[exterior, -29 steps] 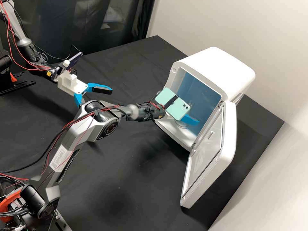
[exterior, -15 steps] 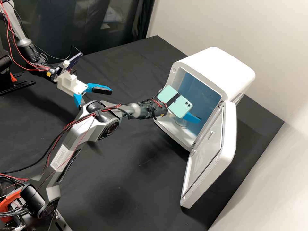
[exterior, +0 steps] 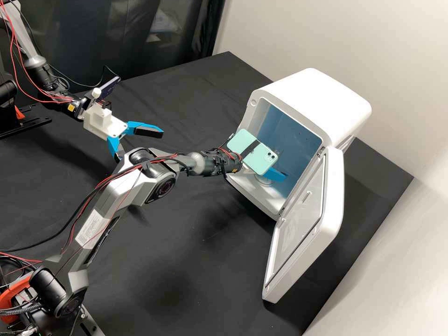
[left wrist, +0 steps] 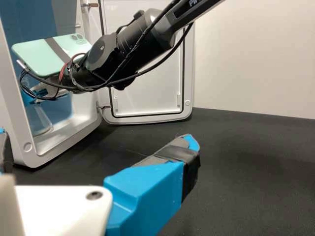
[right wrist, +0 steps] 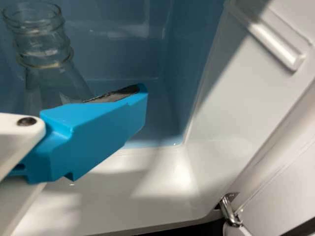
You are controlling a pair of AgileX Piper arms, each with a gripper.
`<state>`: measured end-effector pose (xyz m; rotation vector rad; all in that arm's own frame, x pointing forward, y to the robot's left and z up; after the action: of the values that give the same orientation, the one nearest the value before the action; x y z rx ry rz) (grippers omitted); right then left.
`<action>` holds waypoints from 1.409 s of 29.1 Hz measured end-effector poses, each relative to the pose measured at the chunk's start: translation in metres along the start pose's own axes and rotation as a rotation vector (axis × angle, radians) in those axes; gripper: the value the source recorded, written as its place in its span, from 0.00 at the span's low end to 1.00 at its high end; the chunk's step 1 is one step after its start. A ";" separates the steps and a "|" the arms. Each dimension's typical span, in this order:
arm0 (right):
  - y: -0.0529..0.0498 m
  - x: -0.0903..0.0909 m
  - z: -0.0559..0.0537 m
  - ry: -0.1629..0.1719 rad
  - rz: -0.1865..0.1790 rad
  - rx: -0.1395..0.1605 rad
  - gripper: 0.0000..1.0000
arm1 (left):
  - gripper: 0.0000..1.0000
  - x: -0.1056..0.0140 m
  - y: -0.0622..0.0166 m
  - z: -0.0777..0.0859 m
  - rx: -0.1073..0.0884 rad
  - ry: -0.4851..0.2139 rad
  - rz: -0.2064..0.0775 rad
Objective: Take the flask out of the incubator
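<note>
A clear glass flask (right wrist: 39,44) stands upright on the floor of the white incubator (exterior: 317,102), which has a blue inner wall. The incubator's door (exterior: 308,224) hangs wide open toward the bench's front. My right gripper (exterior: 269,173) is inside the opening, right beside the flask (exterior: 262,181), under the green phone on its wrist. Whether it holds the flask is hidden. My left gripper (exterior: 137,141) hovers open and empty over the bench at the left, well away from the incubator. The left wrist view shows the flask (left wrist: 42,120) behind the right arm's wrist.
The right arm's forearm (exterior: 140,182) stretches across the bench's middle toward the incubator. Red cables (exterior: 93,191) run along it. The open door (left wrist: 147,73) stands on the incubator's near side. Black bench (exterior: 196,261) lies bare in front.
The right gripper pushed a little deeper into the incubator, then drew back slightly. The flask and the left arm have not visibly moved.
</note>
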<state>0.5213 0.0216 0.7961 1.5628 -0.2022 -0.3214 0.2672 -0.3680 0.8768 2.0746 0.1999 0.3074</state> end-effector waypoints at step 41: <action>0.000 0.000 -0.002 0.017 -0.002 -0.011 0.00 | 1.00 0.000 -0.0004 0.002 0.001 -0.006 -0.002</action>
<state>0.5218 0.0231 0.7960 1.5539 -0.1857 -0.3099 0.2678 -0.3691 0.8756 2.0756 0.1980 0.3003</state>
